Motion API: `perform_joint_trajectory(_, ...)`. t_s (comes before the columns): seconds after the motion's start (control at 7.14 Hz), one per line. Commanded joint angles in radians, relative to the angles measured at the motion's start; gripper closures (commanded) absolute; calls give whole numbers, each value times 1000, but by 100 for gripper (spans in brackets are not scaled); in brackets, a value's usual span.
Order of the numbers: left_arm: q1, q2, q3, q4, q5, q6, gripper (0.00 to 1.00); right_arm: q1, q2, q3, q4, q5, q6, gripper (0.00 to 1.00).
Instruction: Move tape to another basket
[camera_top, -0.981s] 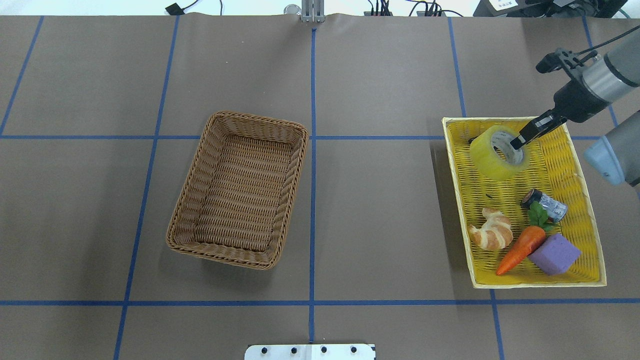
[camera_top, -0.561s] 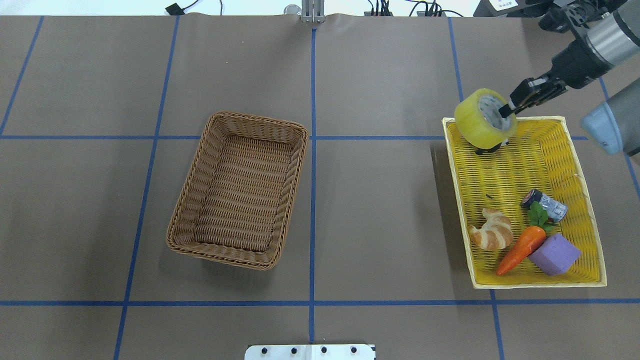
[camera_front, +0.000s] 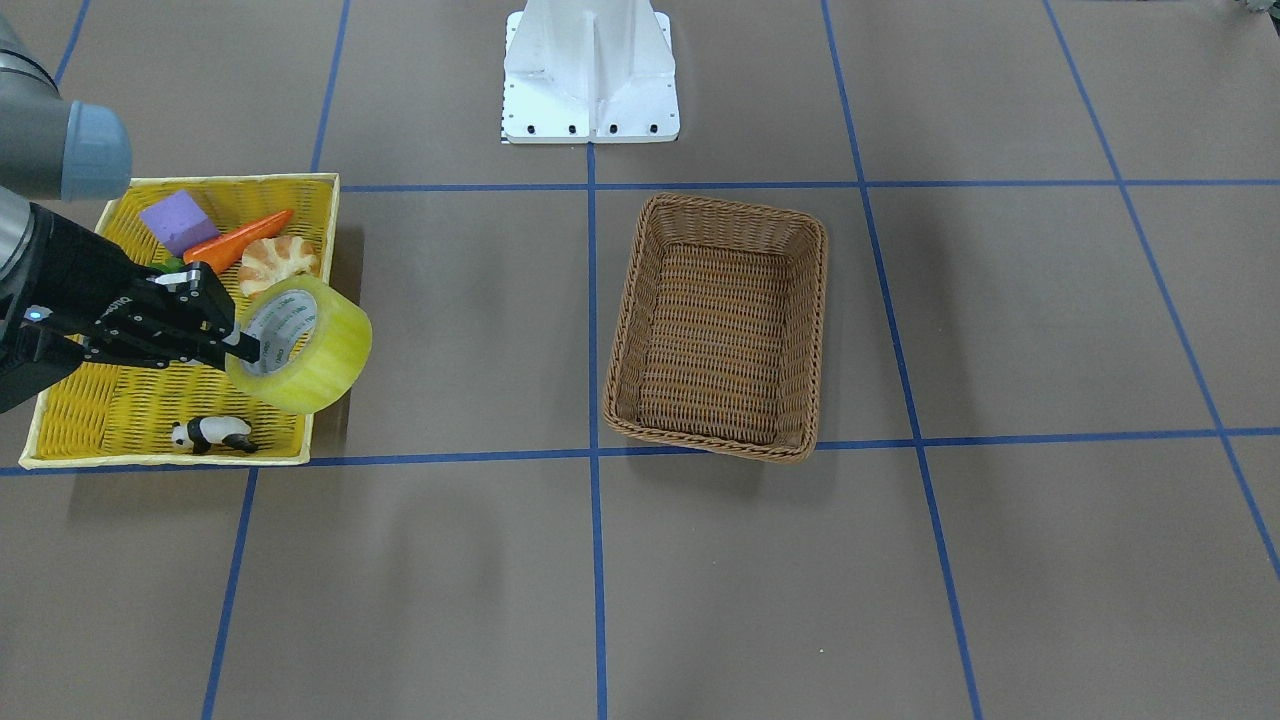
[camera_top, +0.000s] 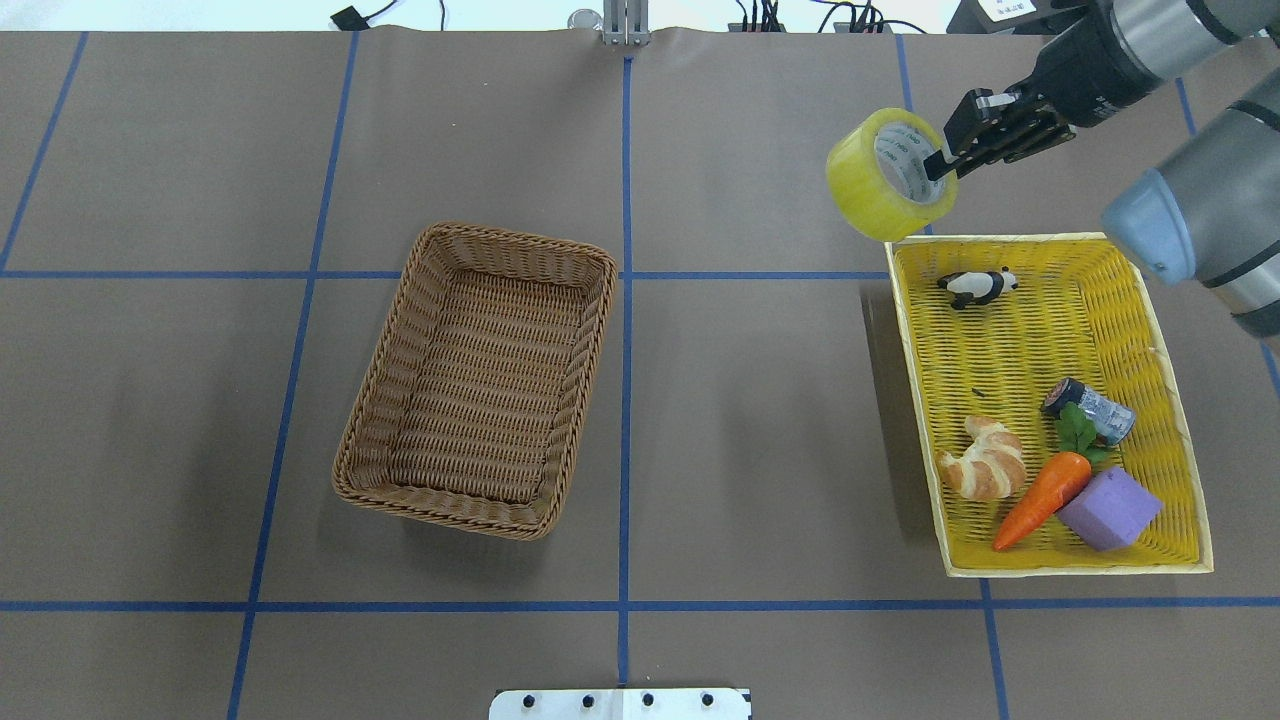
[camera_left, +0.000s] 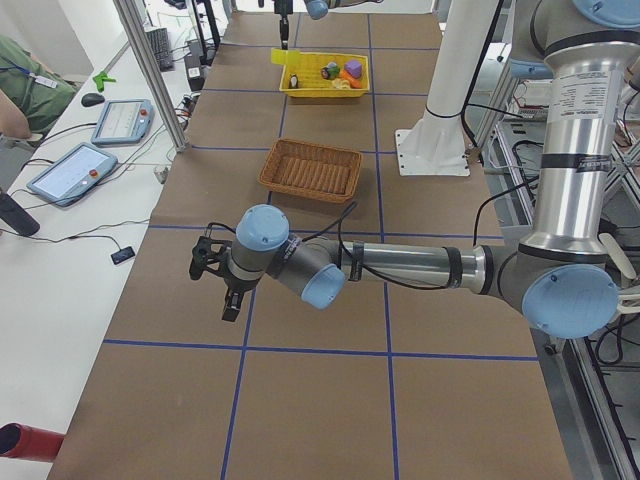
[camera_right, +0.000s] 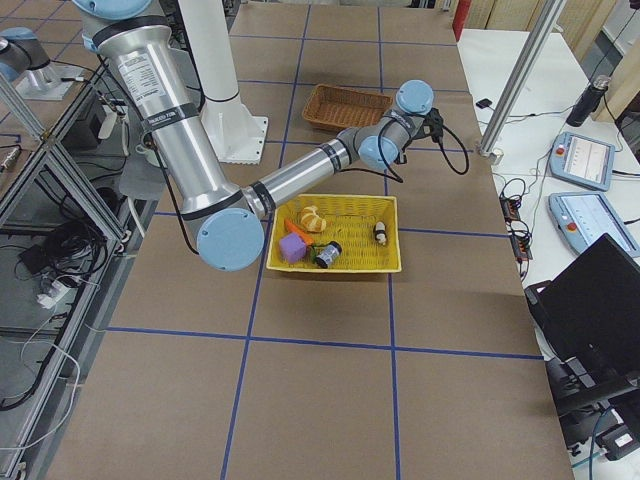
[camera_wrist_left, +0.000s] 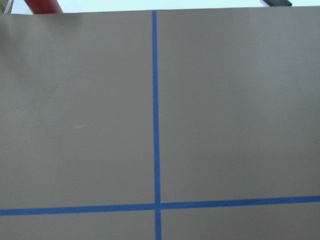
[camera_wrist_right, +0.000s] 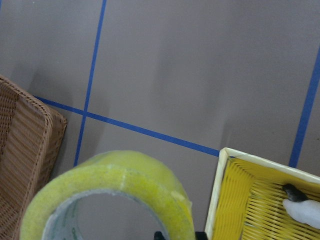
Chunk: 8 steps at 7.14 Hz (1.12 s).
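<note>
Tabletop: tape (camera_top: 868, 183) perhaps masks right fingers (camera_top: 945, 160)

Silver-grey tubular left arm (camera_left: 400, 265) and right arm (camera_right: 300, 170), with pale blue joint caps and printed labels; black left gripper (camera_left: 230, 303) and right gripper (camera_top: 942, 165); white pedestal base (camera_front: 590, 70) with dark screws.

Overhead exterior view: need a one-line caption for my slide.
Right gripper holds the yellow packing tape lifted near the yellow tray's far corner, brown wicker basket waiting to the left.

Right gripper (camera_top: 940, 165): raised, clamped on tape (camera_top: 872, 190) wall.
Left gripper (camera_left: 228, 305): pointing down, arm outstretched, wide open.
</note>
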Motion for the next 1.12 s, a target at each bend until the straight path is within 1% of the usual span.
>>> perform_joint_trajectory(0.0,24,-8,-2,-231,-9,-353,2,-85,2,8,231,-152,311,100)
perform_joint_trajectory(0.14,53,-21,-1,-323,-46,-548,2,-149,0,3,372,-237,482,100)
perform_joint_trajectory(0.28,79,-35,-4,-415,-57,-743,2,-210,0,3,490,-319,635,100)
perform_joint_trajectory(0.42,125,-66,-4,-518,-66,-964,2,-253,0,5,575,-372,738,100)
perform_joint_trajectory(0.56,145,-113,-8,-592,-66,-1187,2,-275,3,9,625,-377,793,100)
perform_joint_trajectory(0.7,177,-154,-10,-656,-66,-1372,2,-294,11,8,686,-386,849,100)
perform_joint_trajectory(0.84,219,-178,-11,-730,-66,-1494,2,-326,12,6,778,-417,877,100)
perform_joint_trajectory(0.98,271,-198,-30,-782,-61,-1569,2,-364,23,6,851,-462,938,100)
